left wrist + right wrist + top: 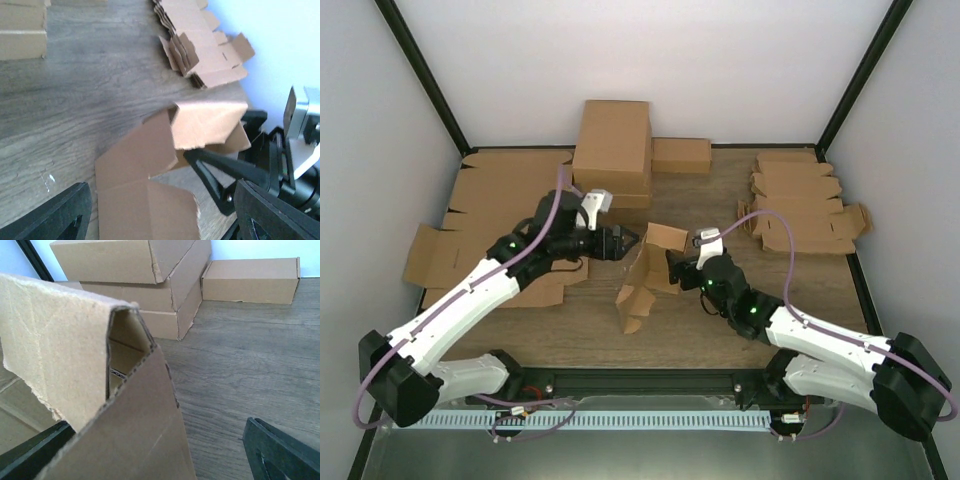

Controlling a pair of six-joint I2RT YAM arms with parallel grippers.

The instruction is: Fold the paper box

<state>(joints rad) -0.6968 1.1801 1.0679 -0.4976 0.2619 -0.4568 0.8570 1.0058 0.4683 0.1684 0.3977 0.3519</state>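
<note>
- Two arms meet over the middle of the wooden table (740, 330), with the paper box (648, 268) between them.
- The paper box is half-formed: one panel stands up from the table, and a folded-over upper flap tilts toward the right arm.
- The left gripper (625, 243) points at the box's upper edge from the left. In the top view I cannot tell whether its tips touch the cardboard.
- In the left wrist view its fingers (60, 215) stand wide apart, with the box's lower panels in the gap and nothing pinched.
- The right gripper (680, 268) sits just beside the box's right side, low under the tilted flap.
- In the right wrist view its fingers (282, 450) are also spread wide. The cardboard lies in front of the left-hand finger, and the other finger is well clear of it, so nothing is clamped.
- A stack of folded boxes (612, 150) stands at the back of the table, with one closed box (682, 155) just beside it.
- A pile of flat blanks (805, 205) lies at the back right.
- Wide flat cardboard sheets (490, 215) lie under the left arm.
</note>
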